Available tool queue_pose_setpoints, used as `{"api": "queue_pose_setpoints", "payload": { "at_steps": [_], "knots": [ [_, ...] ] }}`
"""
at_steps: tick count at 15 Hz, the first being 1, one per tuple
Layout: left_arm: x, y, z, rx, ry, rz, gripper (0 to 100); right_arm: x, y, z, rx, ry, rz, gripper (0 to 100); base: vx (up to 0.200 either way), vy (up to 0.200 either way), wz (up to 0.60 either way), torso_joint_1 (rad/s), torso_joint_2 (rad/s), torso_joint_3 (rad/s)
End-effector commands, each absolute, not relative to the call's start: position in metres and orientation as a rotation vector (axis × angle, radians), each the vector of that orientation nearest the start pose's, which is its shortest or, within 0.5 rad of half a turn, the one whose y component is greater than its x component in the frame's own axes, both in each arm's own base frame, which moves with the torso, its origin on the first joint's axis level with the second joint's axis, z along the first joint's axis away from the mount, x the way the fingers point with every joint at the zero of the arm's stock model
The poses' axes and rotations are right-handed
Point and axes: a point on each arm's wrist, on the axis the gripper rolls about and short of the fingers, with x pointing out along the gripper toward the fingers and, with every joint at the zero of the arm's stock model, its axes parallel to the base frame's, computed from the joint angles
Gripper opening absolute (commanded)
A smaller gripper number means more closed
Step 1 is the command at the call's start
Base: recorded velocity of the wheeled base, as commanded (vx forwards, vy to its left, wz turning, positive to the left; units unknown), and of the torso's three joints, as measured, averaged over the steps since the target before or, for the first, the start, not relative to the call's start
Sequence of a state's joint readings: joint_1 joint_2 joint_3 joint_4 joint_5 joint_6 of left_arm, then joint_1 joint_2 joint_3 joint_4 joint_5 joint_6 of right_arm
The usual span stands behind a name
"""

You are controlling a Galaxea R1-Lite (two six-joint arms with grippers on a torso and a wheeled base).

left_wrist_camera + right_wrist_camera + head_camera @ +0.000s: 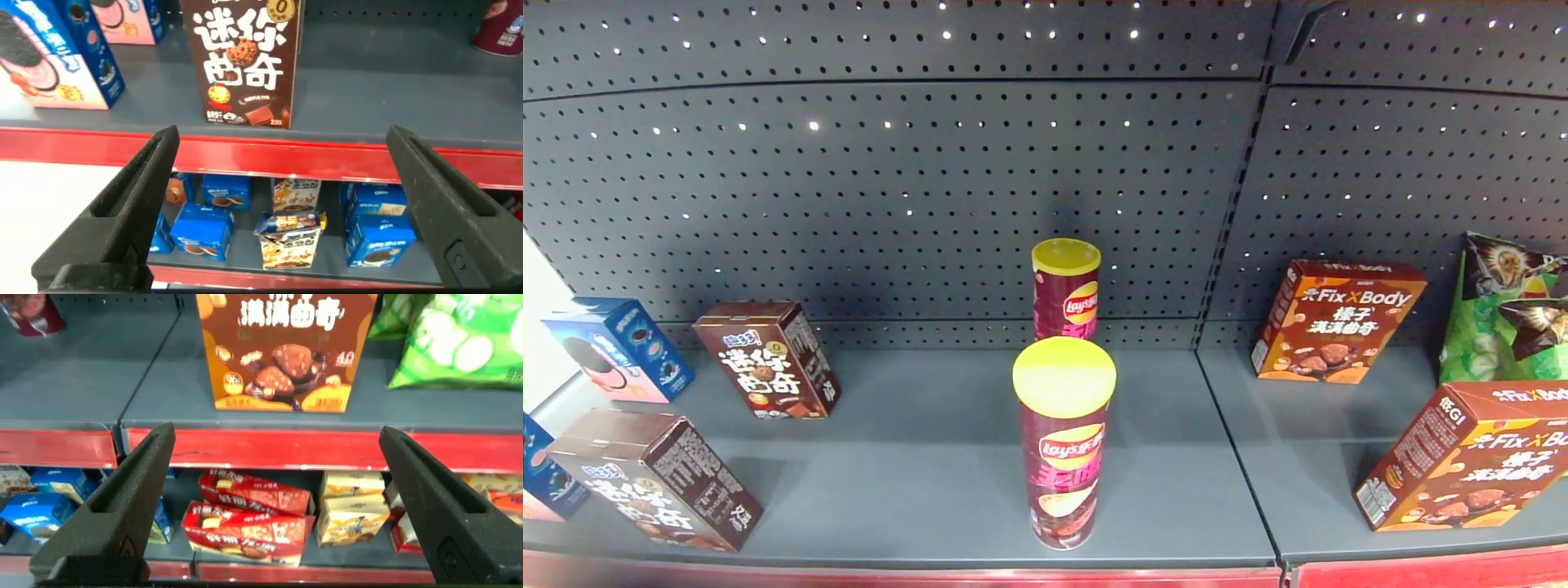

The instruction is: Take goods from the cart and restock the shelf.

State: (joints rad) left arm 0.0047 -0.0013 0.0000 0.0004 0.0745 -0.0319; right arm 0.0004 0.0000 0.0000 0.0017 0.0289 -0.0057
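Observation:
Two maroon chip cans with yellow lids stand upright mid-shelf, one near the front edge [1063, 441] and one by the back panel [1066, 290]. My left gripper [282, 143] is open and holds nothing. It sits just in front of the shelf's red front edge [278, 155], facing a brown cookie box [245, 61]. My right gripper [276, 434] is also open with nothing in it. It sits before the red edge, facing an orange cookie box [286, 351] next to a green bag [458, 335].
The grey shelf [915, 457] carries brown cookie boxes [658, 478] and blue boxes [621, 347] at left, and orange boxes [1470, 453] and a green bag [1503, 318] at right. A lower shelf holds blue boxes [200, 233] and red packs [245, 523]. A perforated panel [890, 180] closes the back.

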Motion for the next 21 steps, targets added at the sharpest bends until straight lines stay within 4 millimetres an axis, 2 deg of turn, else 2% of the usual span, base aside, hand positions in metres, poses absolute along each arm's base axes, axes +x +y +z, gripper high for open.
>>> {"api": "queue_pose_setpoints", "payload": {
  "at_steps": [1,4,6,13,16,21],
  "knots": [
    [-0.0229,0.0015,0.0755,-0.032,-0.001,0.081,100,-0.0227,0.0006,0.0754,-0.006,0.003,0.031,100,0.000,0.000,0.00,0.000,0.00,0.000],
    [-0.0229,0.0016,0.0755,-0.034,-0.001,0.083,100,-0.0227,0.0006,0.0754,-0.006,0.003,0.031,100,0.000,0.000,0.00,0.000,0.00,0.000],
    [-0.0229,0.0015,0.0755,-0.031,-0.001,0.081,100,-0.0227,0.0006,0.0754,-0.006,0.003,0.031,100,0.000,0.200,0.00,0.005,0.00,0.000],
    [-0.0229,0.0014,0.0755,-0.029,-0.001,0.074,100,-0.0227,0.0006,0.0754,-0.006,0.003,0.031,100,0.000,0.000,0.00,0.000,0.00,0.000],
    [-0.0229,0.0014,0.0755,-0.029,-0.001,0.074,100,-0.0227,0.0006,0.0754,-0.006,0.003,0.031,100,0.000,0.200,0.00,0.004,0.00,0.004],
    [-0.0229,0.0014,0.0755,-0.029,-0.001,0.074,100,-0.0227,0.0006,0.0754,-0.006,0.003,0.031,100,0.000,0.000,0.00,0.000,0.00,0.000]
  ]
}}
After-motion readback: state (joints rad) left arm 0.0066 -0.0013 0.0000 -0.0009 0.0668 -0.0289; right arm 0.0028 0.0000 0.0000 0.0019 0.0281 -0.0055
